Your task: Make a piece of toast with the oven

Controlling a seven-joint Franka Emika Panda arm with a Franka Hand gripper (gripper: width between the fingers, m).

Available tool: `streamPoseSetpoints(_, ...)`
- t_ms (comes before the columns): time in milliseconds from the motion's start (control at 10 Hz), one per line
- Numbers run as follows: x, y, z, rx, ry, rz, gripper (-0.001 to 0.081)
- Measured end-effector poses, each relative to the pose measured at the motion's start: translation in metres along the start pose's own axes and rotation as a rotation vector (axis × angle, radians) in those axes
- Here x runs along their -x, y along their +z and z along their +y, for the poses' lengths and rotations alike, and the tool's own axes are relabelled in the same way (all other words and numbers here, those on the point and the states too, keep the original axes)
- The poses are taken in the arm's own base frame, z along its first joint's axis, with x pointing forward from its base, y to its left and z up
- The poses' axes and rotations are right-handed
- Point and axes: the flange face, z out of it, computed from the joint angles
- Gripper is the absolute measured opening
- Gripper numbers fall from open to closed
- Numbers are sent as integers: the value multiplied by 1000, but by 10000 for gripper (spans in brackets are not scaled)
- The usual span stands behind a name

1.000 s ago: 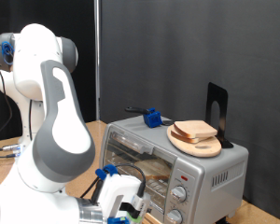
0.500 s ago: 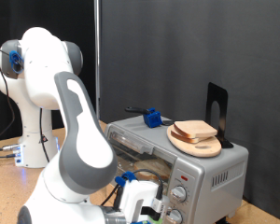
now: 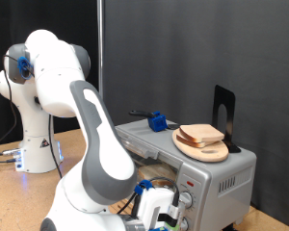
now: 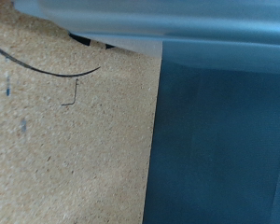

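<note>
Atop the oven [image 3: 197, 168] the piece of toast [image 3: 201, 135] lies on a wooden plate [image 3: 204, 149] — while the gripper [image 3: 159, 214], low before the oven's front, is cut off by the frame's bottom edge, its jaws' state impossible to tell.

The oven [image 3: 197, 164] has a brushed silver metal casing with a dull sheen. On top, the round plate [image 3: 204, 146] looks like smooth pale wood, and the piece of toast [image 3: 201, 134] appears matt and porous. The desk [image 4: 70, 140] is rough, speckled particleboard.
</note>
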Motion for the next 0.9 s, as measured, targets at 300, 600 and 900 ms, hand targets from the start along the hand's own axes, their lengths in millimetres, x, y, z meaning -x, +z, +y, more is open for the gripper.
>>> streamPoseSetpoints(300, 4, 9, 8, 5, 4, -17, 803)
streamPoseSetpoints(600, 10, 18, 9, -11, 3, -31, 803)
streamPoseSetpoints(900, 15, 23, 6, -18, 6, -29, 679)
